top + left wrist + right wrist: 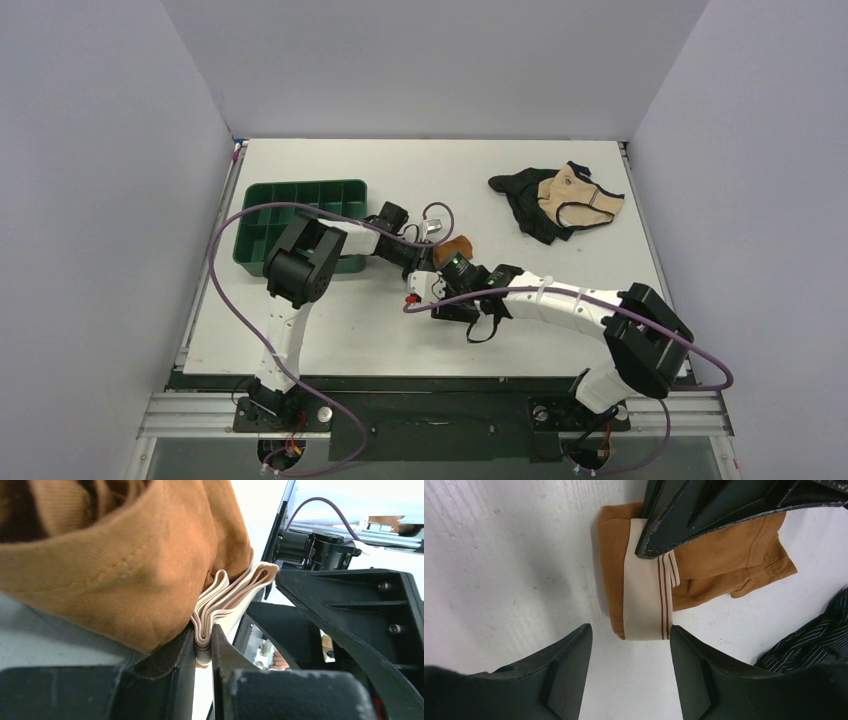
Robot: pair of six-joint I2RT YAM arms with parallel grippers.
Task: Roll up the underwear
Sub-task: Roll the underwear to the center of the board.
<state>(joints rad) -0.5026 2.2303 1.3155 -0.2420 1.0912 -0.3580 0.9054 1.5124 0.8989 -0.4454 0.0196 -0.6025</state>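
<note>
We see the left fingers [176, 661] clamped on the cream waistband [644, 597] of the bundled underwear [734, 565], lying near the middle of the desk [330, 330]. The right fingers [569, 667] stand apart beside it, holding nothing.

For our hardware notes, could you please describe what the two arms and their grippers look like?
The left arm and right arm have white links with chunky black joint housings. A purple cable loops along each. The left gripper and right gripper have flat matte black fingers tapering to wedge-like tips.
</note>
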